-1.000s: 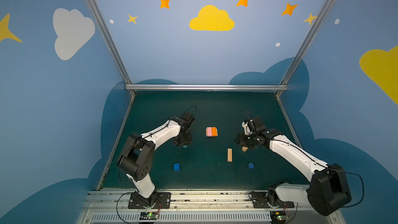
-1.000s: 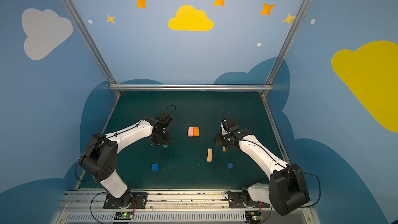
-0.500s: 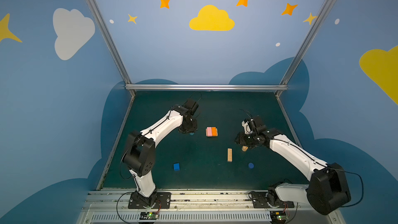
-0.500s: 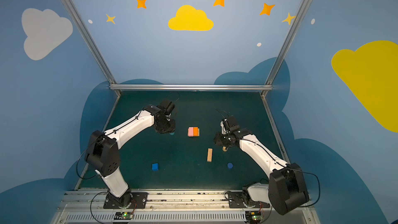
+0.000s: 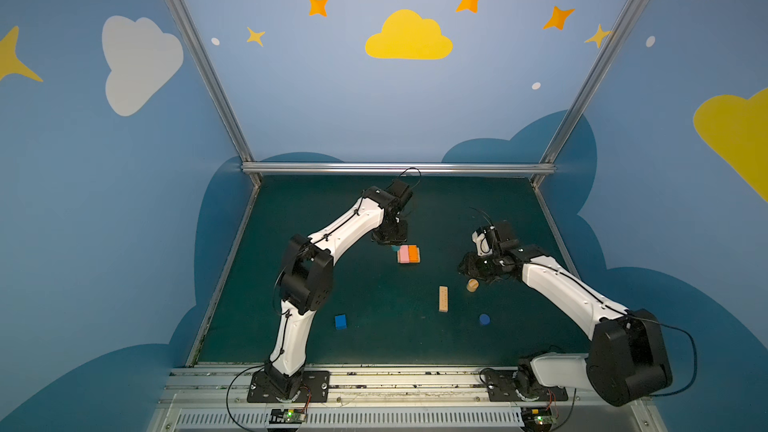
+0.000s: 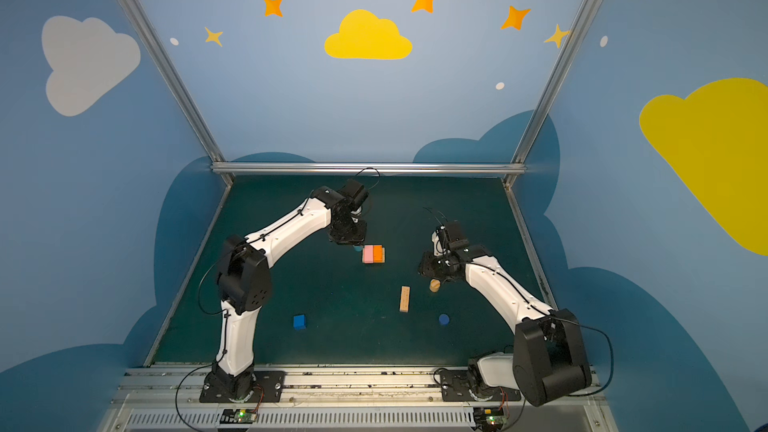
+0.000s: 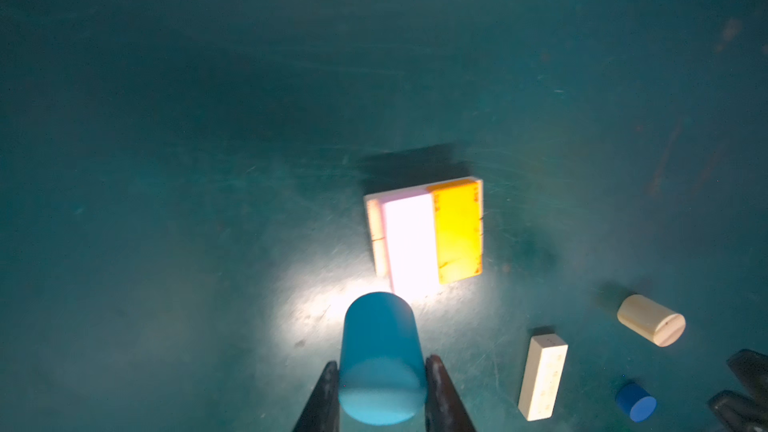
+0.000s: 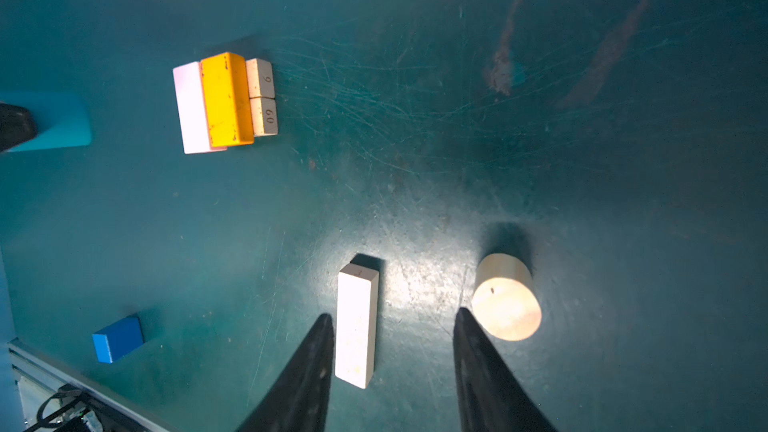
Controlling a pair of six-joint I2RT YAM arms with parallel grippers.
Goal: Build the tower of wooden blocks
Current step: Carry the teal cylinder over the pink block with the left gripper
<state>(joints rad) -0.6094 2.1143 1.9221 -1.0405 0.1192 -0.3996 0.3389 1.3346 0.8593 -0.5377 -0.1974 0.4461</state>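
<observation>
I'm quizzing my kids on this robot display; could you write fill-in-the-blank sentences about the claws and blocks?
1. The left claw grips the teal cylinder; the right claw holds ____.
2. The pink bar and orange bar lie on ____ tan bars.
3. The blue cube sits on the ____ arm's side.
Missing: nothing; two; left.

The left arm (image 5: 345,228) rises from its base at the near edge, folds at a dark elbow and stretches toward the far middle. Its wrist is turned down, so the left tool (image 7: 381,361) points at the desk (image 5: 457,209), and both dark fingers (image 7: 324,396) are clamped on the sides of a teal cylinder (image 7: 378,338). The right arm (image 5: 561,284) reaches inward at a lower slant, and the right tool (image 8: 393,314) hangs just above the desk with its jaws apart, gripping nothing.
</observation>
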